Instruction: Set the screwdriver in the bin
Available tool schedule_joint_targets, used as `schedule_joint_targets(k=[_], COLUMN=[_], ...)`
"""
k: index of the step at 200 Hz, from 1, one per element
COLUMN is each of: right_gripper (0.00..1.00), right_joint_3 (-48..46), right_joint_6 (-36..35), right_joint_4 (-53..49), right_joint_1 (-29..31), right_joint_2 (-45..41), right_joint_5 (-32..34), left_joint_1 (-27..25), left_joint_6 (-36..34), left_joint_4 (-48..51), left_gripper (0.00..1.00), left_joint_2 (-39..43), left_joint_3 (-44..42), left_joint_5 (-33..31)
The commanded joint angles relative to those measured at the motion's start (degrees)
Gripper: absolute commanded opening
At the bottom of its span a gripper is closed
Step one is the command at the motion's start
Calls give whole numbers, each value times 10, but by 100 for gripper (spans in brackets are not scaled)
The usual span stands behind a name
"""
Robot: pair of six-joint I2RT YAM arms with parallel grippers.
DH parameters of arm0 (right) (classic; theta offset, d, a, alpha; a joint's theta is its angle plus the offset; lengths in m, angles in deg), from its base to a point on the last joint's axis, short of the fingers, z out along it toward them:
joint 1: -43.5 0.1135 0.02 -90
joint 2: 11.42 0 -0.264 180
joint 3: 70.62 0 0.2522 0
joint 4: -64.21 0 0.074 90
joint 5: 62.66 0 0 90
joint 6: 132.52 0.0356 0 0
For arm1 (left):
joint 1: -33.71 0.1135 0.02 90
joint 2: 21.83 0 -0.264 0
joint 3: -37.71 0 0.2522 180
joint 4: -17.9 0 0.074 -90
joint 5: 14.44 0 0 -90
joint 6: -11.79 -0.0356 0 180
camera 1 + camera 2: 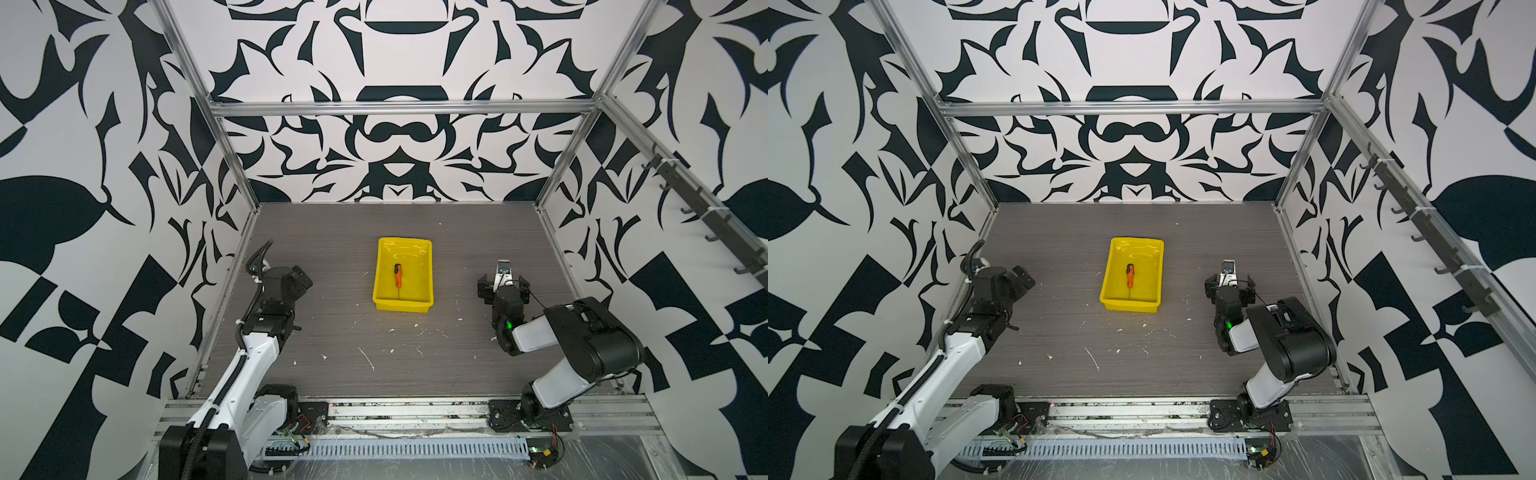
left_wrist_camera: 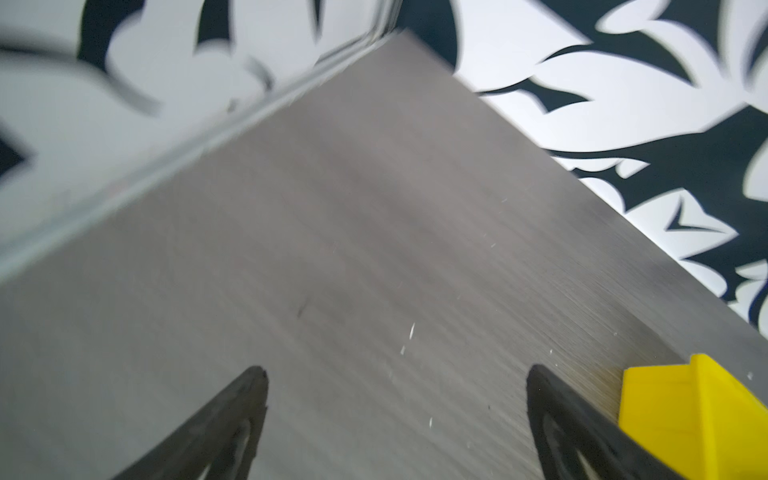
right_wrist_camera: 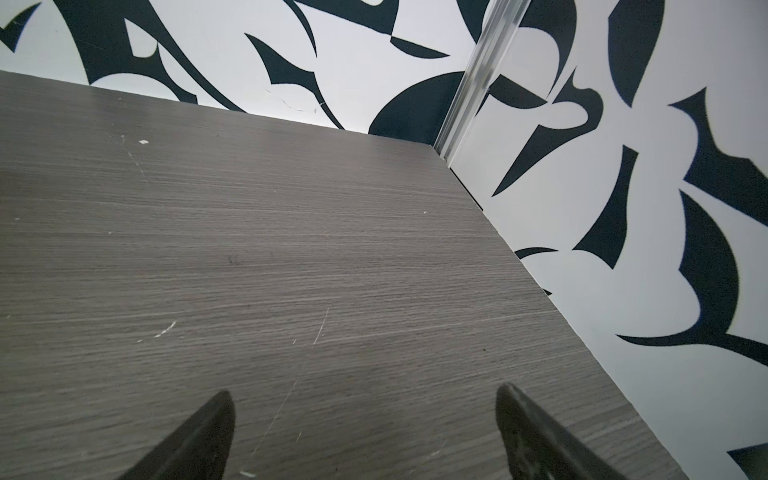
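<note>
**Screwdriver [image 1: 398,276] sat in bin [image 1: 403,306]**

It lay flat on the bin floor, approx. centre, black cap toward back wall, shaft toward near wall. L gripper [image 2: 395,374] & R gripper [image 3: 363,395] both had fingers spread apart w/ nothing between, over table [image 3: 291,249].
</note>
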Motion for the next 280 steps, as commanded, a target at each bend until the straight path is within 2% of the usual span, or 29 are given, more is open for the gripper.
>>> schedule_joint_targets(k=[1,19,49,65,85,97,113,151,179,185,198,211,226,236,280], right_gripper=[100,100,100,100,100,100,100,100,100,100,100,100,100,100,100], right_joint_3=[13,13,13,13,16,16,16,16,17,19,25,28,31,31,43], right_joint_6=[8,9,9,9,10,10,10,10,13,13,16,20,21,21,41], right_joint_4=[-2,-2,-2,-2,-8,-10,-10,-10,-13,-17,-31,-44,-46,-50,-88], right_joint_1=[-2,-2,-2,-2,-2,-3,-4,-4,-6,-6,-9,-13,-15,-16,-37], right_joint_2=[-6,-7,-7,-6,-6,-7,-7,-8,-7,-8,-10,-13,-12,-13,-21], right_joint_5=[-1,-1,-1,-1,-3,-3,-4,-5,-6,-7,-11,-15,-19,-20,-55], left_joint_1=[1,1,1,3,11,12,17,37,57,58,60,61,62,61,62], left_joint_6=[-228,-238,-255,-268,-290,-297,-282,-264,-253,-246,-230,-233,-224,-240,-243], left_joint_4=[-107,-152,-325,-382,-425,-433,-445,-508,-712,-699,-604,-558,-593,-579,-562], left_gripper=[100,100,100,100,100,100,100,100,100,100,100,100,100,100,100], left_joint_2=[-36,-65,-95,-109,-143,-164,-200,-273,-358,-348,-316,-334,-331,-331,-332], left_joint_3=[-1,-20,-96,-114,-120,-114,-106,-110,-166,-167,-147,-106,-126,-120,-111], left_joint_5=[30,13,-28,-32,-6,-15,-24,12,11,13,11,2,13,33,34])
